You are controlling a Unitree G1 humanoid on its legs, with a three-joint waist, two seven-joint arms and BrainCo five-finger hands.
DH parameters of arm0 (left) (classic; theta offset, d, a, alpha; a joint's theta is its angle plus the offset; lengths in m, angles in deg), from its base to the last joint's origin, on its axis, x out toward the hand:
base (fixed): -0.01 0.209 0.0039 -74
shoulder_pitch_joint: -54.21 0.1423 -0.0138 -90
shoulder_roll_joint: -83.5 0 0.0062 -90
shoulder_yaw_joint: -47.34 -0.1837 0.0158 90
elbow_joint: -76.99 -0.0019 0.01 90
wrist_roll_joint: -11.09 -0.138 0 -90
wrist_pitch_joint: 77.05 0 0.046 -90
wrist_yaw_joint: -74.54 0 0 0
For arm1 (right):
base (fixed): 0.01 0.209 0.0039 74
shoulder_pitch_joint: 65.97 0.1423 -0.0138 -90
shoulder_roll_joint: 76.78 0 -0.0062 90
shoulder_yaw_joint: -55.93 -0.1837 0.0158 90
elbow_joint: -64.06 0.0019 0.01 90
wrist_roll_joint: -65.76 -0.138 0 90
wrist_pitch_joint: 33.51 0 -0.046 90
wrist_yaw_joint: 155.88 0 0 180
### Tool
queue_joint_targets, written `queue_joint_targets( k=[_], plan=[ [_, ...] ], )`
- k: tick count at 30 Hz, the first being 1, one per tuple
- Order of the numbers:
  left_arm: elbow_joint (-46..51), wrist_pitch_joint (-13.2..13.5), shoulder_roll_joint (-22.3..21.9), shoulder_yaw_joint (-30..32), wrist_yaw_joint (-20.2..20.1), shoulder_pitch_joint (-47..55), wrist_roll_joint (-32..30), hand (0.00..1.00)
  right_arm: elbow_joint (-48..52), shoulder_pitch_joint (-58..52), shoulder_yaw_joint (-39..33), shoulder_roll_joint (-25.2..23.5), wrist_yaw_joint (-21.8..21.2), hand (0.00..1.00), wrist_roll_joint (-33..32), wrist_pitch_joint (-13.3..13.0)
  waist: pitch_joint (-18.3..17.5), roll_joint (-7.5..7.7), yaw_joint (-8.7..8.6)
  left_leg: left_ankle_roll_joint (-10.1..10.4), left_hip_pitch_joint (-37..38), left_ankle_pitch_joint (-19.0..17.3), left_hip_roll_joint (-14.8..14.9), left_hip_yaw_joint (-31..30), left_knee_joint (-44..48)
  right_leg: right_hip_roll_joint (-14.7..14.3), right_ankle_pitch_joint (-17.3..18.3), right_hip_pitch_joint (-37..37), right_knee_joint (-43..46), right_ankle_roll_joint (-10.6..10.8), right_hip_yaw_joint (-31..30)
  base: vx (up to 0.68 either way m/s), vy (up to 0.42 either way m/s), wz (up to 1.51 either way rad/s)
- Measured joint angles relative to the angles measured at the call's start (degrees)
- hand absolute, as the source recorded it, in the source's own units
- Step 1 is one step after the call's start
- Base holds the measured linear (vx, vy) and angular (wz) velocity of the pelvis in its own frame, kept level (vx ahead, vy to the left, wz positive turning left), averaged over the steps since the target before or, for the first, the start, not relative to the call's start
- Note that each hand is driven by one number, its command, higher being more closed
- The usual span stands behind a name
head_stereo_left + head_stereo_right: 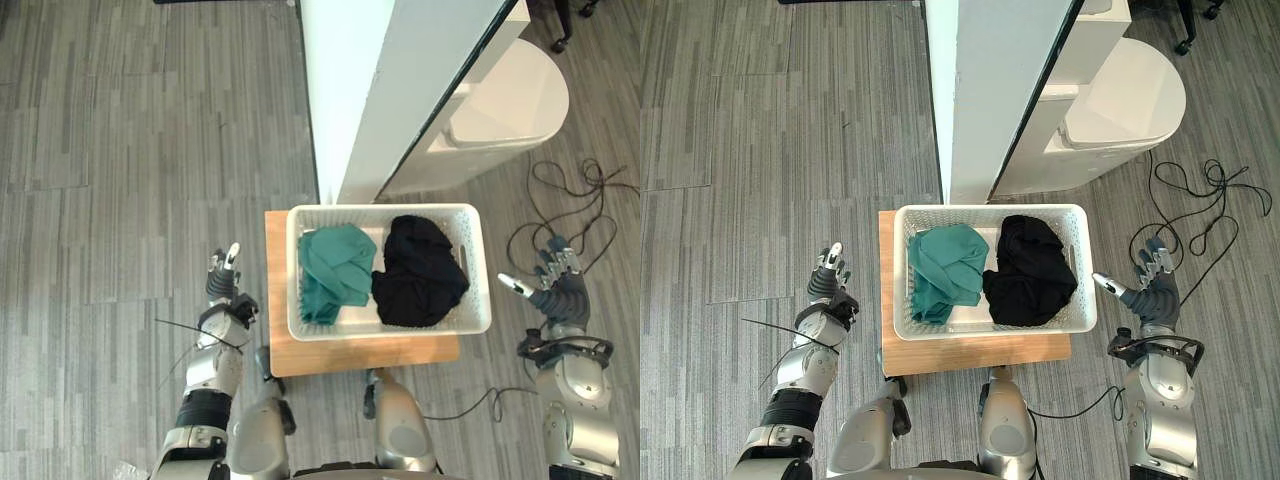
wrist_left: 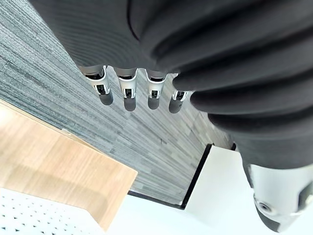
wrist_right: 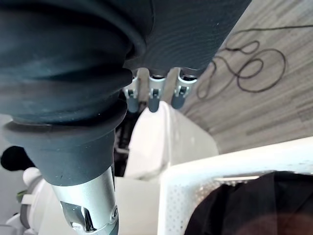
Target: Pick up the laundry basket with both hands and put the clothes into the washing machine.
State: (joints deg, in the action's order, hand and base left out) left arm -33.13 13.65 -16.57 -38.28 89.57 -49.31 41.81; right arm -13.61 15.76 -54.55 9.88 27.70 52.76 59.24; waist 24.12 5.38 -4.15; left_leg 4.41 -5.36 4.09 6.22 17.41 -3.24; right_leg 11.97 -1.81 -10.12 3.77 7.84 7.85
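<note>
A white perforated laundry basket (image 1: 482, 270) sits on a low wooden stand (image 1: 330, 355) in front of me. Inside lie a teal garment (image 1: 335, 268) on the left and a black garment (image 1: 420, 270) on the right. My left hand (image 1: 222, 278) hovers open beside the stand's left edge, fingers straight, apart from the basket. My right hand (image 1: 553, 282) is open to the right of the basket, thumb pointing toward its rim without touching. The right wrist view shows the basket corner (image 3: 205, 171) and black cloth (image 3: 254, 205) past the fingers (image 3: 154, 95). The washing machine (image 1: 505, 100) stands behind, at the upper right.
A tall white panel (image 1: 390, 90) rises just behind the basket, partly hiding the machine. Loose black cables (image 1: 575, 195) loop on the grey plank floor at the right. Open floor (image 1: 130, 180) spreads to the left.
</note>
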Motion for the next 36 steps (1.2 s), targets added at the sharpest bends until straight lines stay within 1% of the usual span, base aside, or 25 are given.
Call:
queue_joint_targets(
  k=[4, 7, 8, 10, 11, 13, 17, 20, 25, 29, 32, 34, 36],
  plan=[
    [0.0, -0.5, -0.2, -4.3, -1.5, 0.1, -3.6, 0.0, 0.0, -0.4, 0.1, 0.0, 0.0, 0.0, 0.0, 0.0, 0.2, -0.31, -0.02, 0.0, -0.1, 0.0, 0.0, -0.1, 0.0, 0.0, 0.0, 0.0, 0.0, 0.0, -0.1, 0.0, 0.0, 0.0],
    [-0.6, -1.1, -0.3, -9.3, -2.9, -0.1, -6.6, 0.0, 0.0, -0.4, 0.2, 0.0, 0.0, 0.0, 0.0, 0.0, 0.2, -0.35, -0.08, 0.0, -0.2, 0.0, 0.0, -0.1, 0.0, 0.0, 0.0, -0.1, -0.1, 0.0, -0.2, 0.0, 0.0, 0.0],
    [-1.6, -1.6, -0.4, -11.3, -3.5, -0.5, -7.9, 0.0, 0.0, -0.4, 0.2, 0.0, 0.0, 0.0, 0.0, 0.0, 0.2, -0.35, -0.11, 0.0, -0.2, 0.0, 0.0, -0.1, 0.0, 0.0, 0.0, -0.2, -0.1, 0.0, -0.3, 0.0, 0.0, 0.0],
    [-6.9, -3.0, -0.8, -16.5, -5.4, -2.4, -13.7, 0.0, 0.1, -0.3, 0.1, 0.0, 0.0, 0.0, 0.0, 0.0, 0.2, -0.36, -0.18, 0.0, -0.3, 0.0, 0.0, 0.0, 0.0, 0.0, 0.0, -0.4, -0.1, 0.0, -0.4, 0.0, 0.0, 0.0],
    [-8.2, -3.2, -1.0, -17.5, -5.7, -2.9, -14.6, 0.0, 0.1, -0.3, 0.1, 0.0, 0.0, 0.0, 0.0, 0.0, 0.2, -0.36, -0.24, 0.0, -0.4, 0.0, 0.0, 0.0, 0.0, 0.0, 0.0, -0.5, -0.1, 0.0, -0.5, 0.0, 0.004, -0.04],
    [-10.9, -3.1, -1.8, -18.0, -6.0, -4.3, -18.6, 0.0, 0.1, -0.1, 0.1, 0.0, 0.0, 0.0, 0.0, 0.0, 0.3, -0.41, -0.19, 0.0, -1.1, 0.0, 0.0, 0.2, 0.1, 0.0, -0.3, -1.3, -0.1, 0.0, -0.9, 0.0, 0.003, -0.07],
    [-17.3, -3.8, -1.3, -20.0, -6.1, -8.6, -23.7, 0.0, 0.1, 0.9, -0.2, 0.0, 0.0, 0.0, 0.0, 0.1, 0.4, -0.59, -0.08, 0.0, -1.1, 0.0, -0.1, 0.3, 0.2, 0.0, -0.5, -1.4, -0.1, 0.0, -1.2, 0.0, 0.001, -0.01],
    [-21.2, -3.8, -1.3, -20.5, -6.2, -11.1, -25.2, 0.0, 0.1, 2.9, -1.0, 0.0, 0.3, 0.0, 0.0, 0.2, 0.5, -0.53, -0.05, 0.0, -1.1, 0.0, -0.1, 0.2, 0.2, 0.1, -0.5, -1.4, -0.1, 0.0, -1.3, 0.0, 0.0, 0.0],
    [-23.0, -3.7, -1.3, -21.1, -6.0, -13.9, -27.6, 0.0, -0.4, 7.4, -2.0, 0.2, 2.2, 0.0, 0.1, 0.2, 1.2, -0.46, 0.27, -0.1, -1.8, -0.1, -0.2, 0.0, 0.0, 0.1, -0.9, -2.2, 0.0, 0.2, -1.5, -0.03, 0.01, 0.0],
    [-24.2, -3.7, -1.4, -21.5, -5.9, -15.7, -28.2, 0.0, -5.3, 12.3, -1.9, 0.3, 3.6, 0.0, 0.1, 0.2, 1.8, -0.21, 0.44, -0.1, -2.0, 0.0, -0.3, -0.2, 0.0, 0.1, -1.2, -2.4, 0.0, 0.3, -1.5, -0.02, 0.007, 0.01],
    [-24.9, -2.8, -1.4, -21.7, -5.8, -16.6, -28.2, 0.0, -10.4, 15.5, -1.6, 0.8, 4.0, 0.0, 0.1, 0.3, 1.8, -0.21, 0.56, -0.2, -2.8, 0.0, -0.3, -0.3, 0.0, 0.1, -1.4, -3.2, 0.1, 0.3, -1.5, 0.0, 0.0, 0.0],
    [-25.0, -2.5, -1.4, -21.7, -5.8, -17.2, -28.2, 0.0, -16.9, 19.3, -1.6, 2.0, 4.5, 0.0, 0.1, 0.7, 1.8, -0.2, 0.64, -0.5, -3.4, 0.3, -0.3, -0.4, -0.1, 0.1, -1.5, -3.7, 0.1, 0.3, -1.5, 0.0, 0.0, 0.0],
    [-25.2, -2.5, -1.4, -21.7, -5.8, -17.5, -28.2, 0.0, -21.0, 21.1, -1.6, 2.6, 5.3, 0.0, 0.1, 1.2, 1.8, -0.2, 0.64, -0.5, -3.4, 0.3, -0.3, -0.4, -0.2, 0.1, -1.5, -3.7, 0.1, 0.3, -1.5, 0.0, 0.0, 0.0]
  ],
)
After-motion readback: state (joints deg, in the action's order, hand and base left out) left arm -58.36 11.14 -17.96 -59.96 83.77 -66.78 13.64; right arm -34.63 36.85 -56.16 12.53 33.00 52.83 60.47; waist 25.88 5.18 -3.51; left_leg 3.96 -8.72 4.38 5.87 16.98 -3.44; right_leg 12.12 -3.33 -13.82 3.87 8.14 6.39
